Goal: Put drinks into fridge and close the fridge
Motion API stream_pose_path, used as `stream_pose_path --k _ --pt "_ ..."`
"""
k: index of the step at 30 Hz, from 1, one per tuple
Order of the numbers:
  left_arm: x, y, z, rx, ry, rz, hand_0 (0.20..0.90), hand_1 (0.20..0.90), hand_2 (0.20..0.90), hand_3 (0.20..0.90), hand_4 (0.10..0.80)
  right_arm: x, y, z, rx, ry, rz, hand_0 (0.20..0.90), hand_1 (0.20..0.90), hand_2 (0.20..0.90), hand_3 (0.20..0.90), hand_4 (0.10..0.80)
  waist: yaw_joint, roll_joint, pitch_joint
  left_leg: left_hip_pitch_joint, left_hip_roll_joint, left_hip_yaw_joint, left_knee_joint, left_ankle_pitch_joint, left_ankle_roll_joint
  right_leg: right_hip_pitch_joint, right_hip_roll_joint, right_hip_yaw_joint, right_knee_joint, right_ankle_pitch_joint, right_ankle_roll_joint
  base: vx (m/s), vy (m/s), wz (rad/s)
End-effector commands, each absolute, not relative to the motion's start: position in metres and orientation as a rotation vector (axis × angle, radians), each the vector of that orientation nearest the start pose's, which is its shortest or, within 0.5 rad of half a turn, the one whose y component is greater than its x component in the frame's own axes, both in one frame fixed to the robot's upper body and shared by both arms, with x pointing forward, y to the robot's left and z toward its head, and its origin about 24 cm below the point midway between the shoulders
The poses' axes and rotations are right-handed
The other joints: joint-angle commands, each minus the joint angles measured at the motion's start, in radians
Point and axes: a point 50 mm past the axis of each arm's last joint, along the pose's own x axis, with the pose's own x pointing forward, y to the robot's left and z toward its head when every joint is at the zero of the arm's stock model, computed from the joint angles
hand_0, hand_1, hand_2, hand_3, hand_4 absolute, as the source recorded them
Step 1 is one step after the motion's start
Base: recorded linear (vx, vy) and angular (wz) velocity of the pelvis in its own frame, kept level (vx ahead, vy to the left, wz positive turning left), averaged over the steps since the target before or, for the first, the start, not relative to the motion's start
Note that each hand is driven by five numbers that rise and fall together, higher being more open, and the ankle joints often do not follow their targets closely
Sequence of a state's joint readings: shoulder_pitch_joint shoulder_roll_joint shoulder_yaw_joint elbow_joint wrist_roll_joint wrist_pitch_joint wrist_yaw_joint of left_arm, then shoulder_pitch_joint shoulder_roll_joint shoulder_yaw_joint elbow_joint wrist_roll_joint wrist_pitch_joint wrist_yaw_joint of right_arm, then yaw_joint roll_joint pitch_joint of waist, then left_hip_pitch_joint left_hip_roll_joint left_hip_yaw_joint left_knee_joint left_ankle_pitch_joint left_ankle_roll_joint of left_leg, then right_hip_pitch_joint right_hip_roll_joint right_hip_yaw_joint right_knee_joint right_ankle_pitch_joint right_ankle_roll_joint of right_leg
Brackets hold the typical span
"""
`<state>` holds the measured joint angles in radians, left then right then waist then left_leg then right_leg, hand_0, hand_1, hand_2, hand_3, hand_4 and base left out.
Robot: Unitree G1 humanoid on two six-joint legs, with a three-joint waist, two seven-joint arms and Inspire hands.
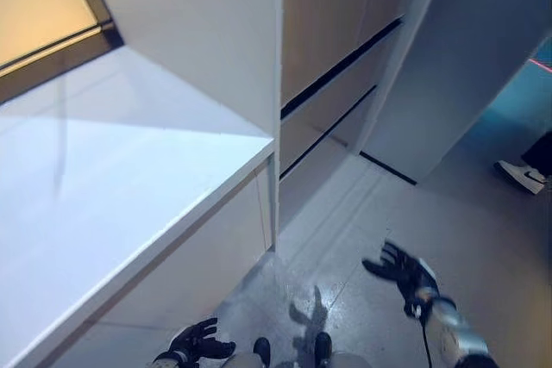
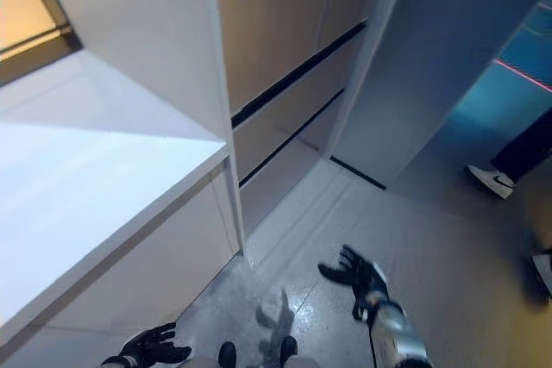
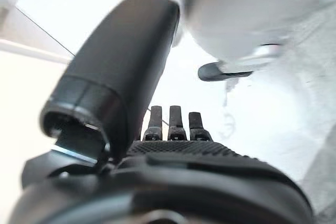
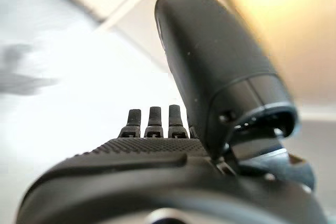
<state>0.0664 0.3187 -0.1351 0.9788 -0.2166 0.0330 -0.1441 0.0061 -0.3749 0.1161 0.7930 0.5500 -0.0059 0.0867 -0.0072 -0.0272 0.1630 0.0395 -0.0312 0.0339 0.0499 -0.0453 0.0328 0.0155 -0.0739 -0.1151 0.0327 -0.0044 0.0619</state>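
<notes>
Both hands, left hand (image 1: 197,341) and right hand (image 1: 405,271), spread and empty above bare floor (image 1: 345,213), beside tabletop (image 1: 129,178) edge.

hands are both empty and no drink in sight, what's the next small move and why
Probably turn the head and body to search for the drinks before reaching. The left hand and right hand hang open over the floor, holding nothing. The white countertop shows no drinks, and only cabinet drawers and a person's shoe are in view; no fridge can be made out.
</notes>
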Motion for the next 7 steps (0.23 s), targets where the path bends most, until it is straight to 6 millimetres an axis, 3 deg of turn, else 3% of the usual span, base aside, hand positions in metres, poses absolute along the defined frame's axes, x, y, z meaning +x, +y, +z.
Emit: stream_pose_path --k 1,4,7 --pt "0.113 0.249 -0.144 0.064 1.081 0.038 0.9 0.9 0.9 0.9 0.8 0.188 -0.245 -0.1 0.148 0.695 -0.043 0.9 0.9 0.9 0.9 0.8 0.019 0.014 -0.06 0.0 -0.016 0.022 -0.005 -0.04 -0.013 -0.004 0.046 -0.018 0.057 -0.074 -0.006 -0.082 -0.01 -0.11" --pt "0.109 0.248 -0.147 0.055 1.094 0.054 0.9 0.9 0.9 0.9 0.8 0.154 -0.246 -0.126 0.161 0.855 -0.103 0.9 0.9 0.9 0.9 0.8 0.014 0.016 -0.064 0.015 -0.018 0.023 -0.006 -0.043 -0.014 0.016 0.047 -0.021 0.046 -0.077 -0.008 -0.062 0.0 -0.02" --pt "0.104 0.243 -0.15 0.038 1.105 0.072 0.9 0.9 0.9 0.9 0.8 0.139 -0.245 -0.135 0.146 0.924 -0.109 0.9 0.9 0.9 0.9 0.8 0.011 0.019 -0.066 0.022 -0.019 0.025 -0.008 -0.044 -0.014 0.025 0.049 -0.021 0.037 -0.075 -0.009 -0.026 0.008 0.0"
